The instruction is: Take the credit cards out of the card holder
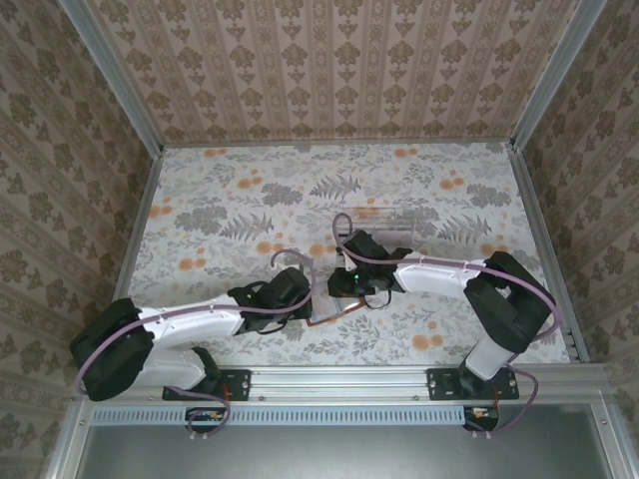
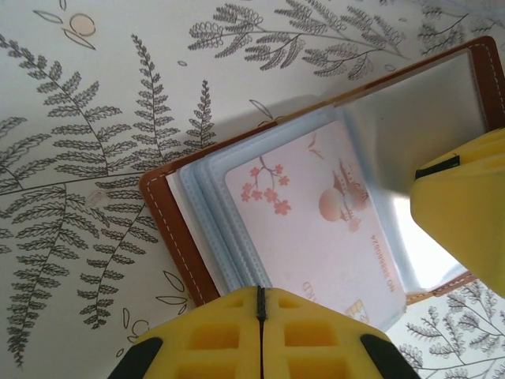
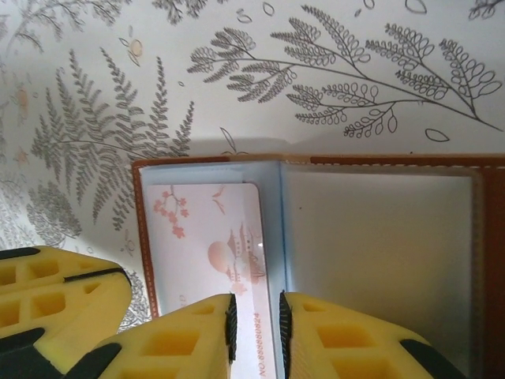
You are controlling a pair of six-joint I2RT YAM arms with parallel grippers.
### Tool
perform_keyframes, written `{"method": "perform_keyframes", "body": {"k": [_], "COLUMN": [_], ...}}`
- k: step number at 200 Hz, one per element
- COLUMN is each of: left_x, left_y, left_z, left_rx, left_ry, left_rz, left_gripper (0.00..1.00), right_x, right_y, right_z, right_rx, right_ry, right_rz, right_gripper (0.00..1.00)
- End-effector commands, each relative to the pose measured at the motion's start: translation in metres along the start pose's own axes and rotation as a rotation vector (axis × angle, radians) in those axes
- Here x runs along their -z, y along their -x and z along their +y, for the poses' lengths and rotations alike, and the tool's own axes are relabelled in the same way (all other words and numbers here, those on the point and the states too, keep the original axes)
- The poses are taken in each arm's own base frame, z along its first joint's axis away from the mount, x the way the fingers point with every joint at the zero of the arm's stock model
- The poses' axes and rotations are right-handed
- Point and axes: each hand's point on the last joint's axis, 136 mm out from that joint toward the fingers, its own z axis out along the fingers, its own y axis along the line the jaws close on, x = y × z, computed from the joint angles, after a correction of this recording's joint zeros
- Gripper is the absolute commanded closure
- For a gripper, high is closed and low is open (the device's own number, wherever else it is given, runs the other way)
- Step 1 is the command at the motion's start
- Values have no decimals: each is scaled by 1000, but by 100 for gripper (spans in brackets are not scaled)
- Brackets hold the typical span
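The brown card holder (image 3: 387,237) lies open and flat on the floral table, its grey-blue pockets facing up. A pale pink credit card (image 3: 205,237) with blossoms sits in the left pocket, also seen as the pink card (image 2: 316,221) under a clear sleeve. My right gripper (image 3: 256,324) hangs over the card's right edge by the fold, its jaws a narrow gap apart with a strip of card showing between them. My left gripper (image 2: 259,304) is shut, fingers pressed together over the left edge of the card and its clear sleeves. From above, both grippers meet over the card holder (image 1: 324,314).
A clear plastic tray (image 1: 384,225) stands just beyond the right gripper. One yellow finger of the right gripper (image 2: 465,213) shows in the left wrist view, and a left finger (image 3: 55,292) in the right wrist view. Patterned walls enclose the table on three sides.
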Motion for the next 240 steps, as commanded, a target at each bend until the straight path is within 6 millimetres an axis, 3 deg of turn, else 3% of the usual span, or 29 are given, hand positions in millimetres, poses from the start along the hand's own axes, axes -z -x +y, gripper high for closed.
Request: {"method": "perform_keyframes", "body": {"k": [1,96,118,155,240], "left_x": [-6,-15,-16,-16,-16], "left_y": [-1,-4,-5,-5,-8], "left_z": [-1,-2,-1,2,19], "left_rx": [4,5,6,7,28], "left_ry": [-6,5,9,31,92], "left_rz": [10,32,36,41,54], "left_gripper": [93,94,94,95,100], "right_x": [-7,-17,-17,-15,2], "right_y": [-7,-16,-17,-17,-7], "right_z": [2,2,0,-3,-23], "right_rx": [17,-2,-5,-7,-42], "right_ry": [11,45,38,21,-25], "right_rz": [50,85,85,75,9], "right_gripper": [74,77,81,100,100]}}
